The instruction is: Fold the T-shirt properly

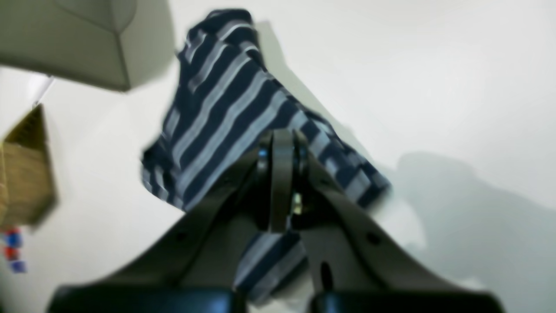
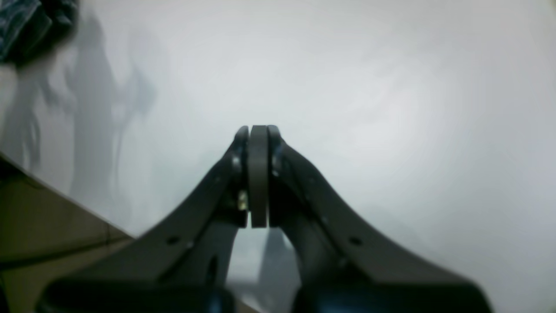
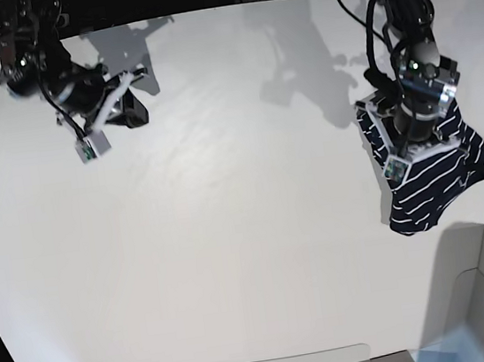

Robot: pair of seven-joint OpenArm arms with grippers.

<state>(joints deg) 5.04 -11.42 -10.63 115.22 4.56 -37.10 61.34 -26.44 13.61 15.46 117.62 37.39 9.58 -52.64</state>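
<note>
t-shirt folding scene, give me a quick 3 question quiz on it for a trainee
1. True or false: the T-shirt lies spread flat in the middle of the table.
2. Which gripper is shut on the T-shirt? A) left gripper B) right gripper C) neither
3. Fill in: the right gripper's jaws are shut on ____.

Key
1. False: it lies under one gripper near the table's edge, on the right of the base view.
2. C: striped fabric lies beneath the left gripper's empty jaws in the left wrist view.
3. Nothing: only bare table shows around it.
</note>
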